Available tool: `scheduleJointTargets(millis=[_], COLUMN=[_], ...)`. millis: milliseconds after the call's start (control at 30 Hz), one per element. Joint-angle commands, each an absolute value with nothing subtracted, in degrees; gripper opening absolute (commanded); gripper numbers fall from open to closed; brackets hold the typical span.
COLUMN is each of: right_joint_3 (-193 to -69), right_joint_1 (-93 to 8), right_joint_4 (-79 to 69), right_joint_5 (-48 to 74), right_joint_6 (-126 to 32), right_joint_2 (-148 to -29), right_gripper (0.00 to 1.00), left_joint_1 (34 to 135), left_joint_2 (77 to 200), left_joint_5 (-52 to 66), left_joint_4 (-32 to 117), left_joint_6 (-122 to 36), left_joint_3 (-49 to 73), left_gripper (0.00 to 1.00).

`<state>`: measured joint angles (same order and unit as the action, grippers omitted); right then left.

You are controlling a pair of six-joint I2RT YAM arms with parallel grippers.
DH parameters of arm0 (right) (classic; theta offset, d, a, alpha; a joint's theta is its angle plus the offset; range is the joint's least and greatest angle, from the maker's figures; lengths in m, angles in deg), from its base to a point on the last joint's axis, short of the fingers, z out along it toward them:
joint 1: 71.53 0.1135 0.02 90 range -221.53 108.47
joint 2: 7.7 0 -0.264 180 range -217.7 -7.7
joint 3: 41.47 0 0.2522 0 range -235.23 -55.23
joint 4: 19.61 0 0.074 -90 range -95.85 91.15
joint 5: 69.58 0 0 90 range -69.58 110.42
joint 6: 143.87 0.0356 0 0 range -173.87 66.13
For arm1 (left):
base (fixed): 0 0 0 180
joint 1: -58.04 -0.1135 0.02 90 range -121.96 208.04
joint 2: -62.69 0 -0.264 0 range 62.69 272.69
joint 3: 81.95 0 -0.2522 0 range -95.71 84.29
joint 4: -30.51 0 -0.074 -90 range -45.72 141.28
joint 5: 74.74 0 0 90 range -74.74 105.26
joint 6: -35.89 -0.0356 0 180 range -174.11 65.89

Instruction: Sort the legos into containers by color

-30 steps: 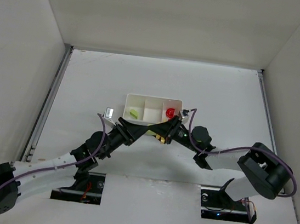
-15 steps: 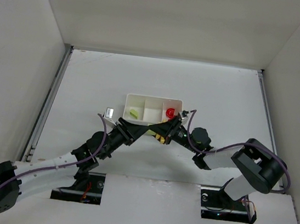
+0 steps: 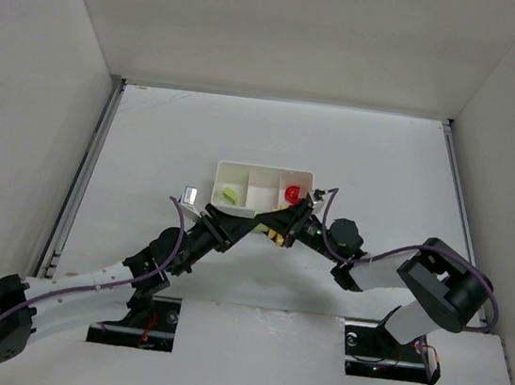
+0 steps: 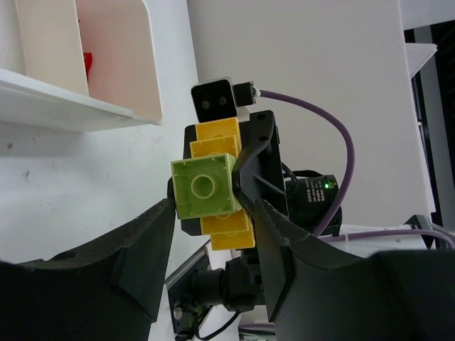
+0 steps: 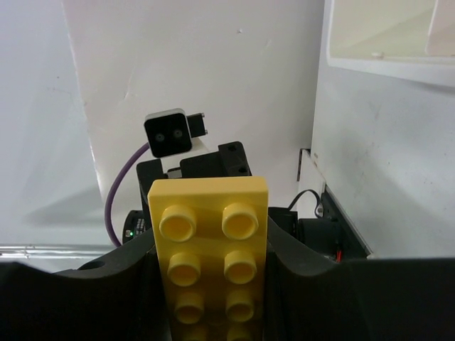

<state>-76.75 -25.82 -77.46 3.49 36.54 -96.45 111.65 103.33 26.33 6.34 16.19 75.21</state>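
The white tray [image 3: 265, 168] has a light green brick [image 3: 230, 193] in its left compartment and a red brick [image 3: 292, 194] in its right one. Both grippers meet just in front of the tray. My right gripper [image 3: 283, 226] is shut on a long yellow brick [image 5: 210, 234], studs facing its camera. In the left wrist view a light green brick [image 4: 205, 186] is stuck on that yellow brick [image 4: 226, 234]. My left gripper [image 4: 213, 209] has its fingers open around this green brick. The red brick [image 4: 87, 62] shows in the tray's end compartment.
The tray's front wall [image 4: 64, 99] is close above and left of the held bricks. The tray's corner [image 5: 384, 42] is at the upper right of the right wrist view. White enclosure walls stand on three sides of the table.
The right arm's elbow has shifted slightly left and up. The left arm has crept a little toward the right gripper. Both grippers stay together at the bricks.
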Motion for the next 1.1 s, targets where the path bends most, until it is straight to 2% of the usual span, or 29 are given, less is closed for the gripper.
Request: scheduleJointTargets(millis=[0,100,367,733,933,1067], right_joint_3=[-76.77,-76.85,-76.85,-78.26,-77.30,-76.50], right_joint_1=[-26.49,-26.58,-26.49,-24.56,-24.56,-24.82], right_joint_4=[-84.86,-84.42,-86.00,-85.56,-84.78,-82.14], right_joint_5=[4.07,3.90,4.69,4.60,4.86,4.86], right_joint_6=[36.48,36.22,36.83,36.65,35.69,34.20], right_joint_2=[-95.42,-95.33,-96.12,-98.84,-97.00,-95.07], right_gripper=[0.43,0.43,0.44,0.45,0.57,0.62], left_joint_1=[111.87,111.79,111.52,111.26,111.35,110.91], left_joint_2=[101.98,101.80,103.29,104.96,102.77,100.83], left_joint_5=[25.99,25.99,25.63,25.63,26.25,26.34], left_joint_4=[2.88,2.62,2.44,-0.19,-0.20,0.59], left_joint_6=[16.99,17.08,17.08,17.08,16.12,16.03], left_joint_3=[75.24,75.41,74.98,74.71,75.15,75.77], left_gripper=[0.47,0.47,0.38,0.37,0.23,0.21])
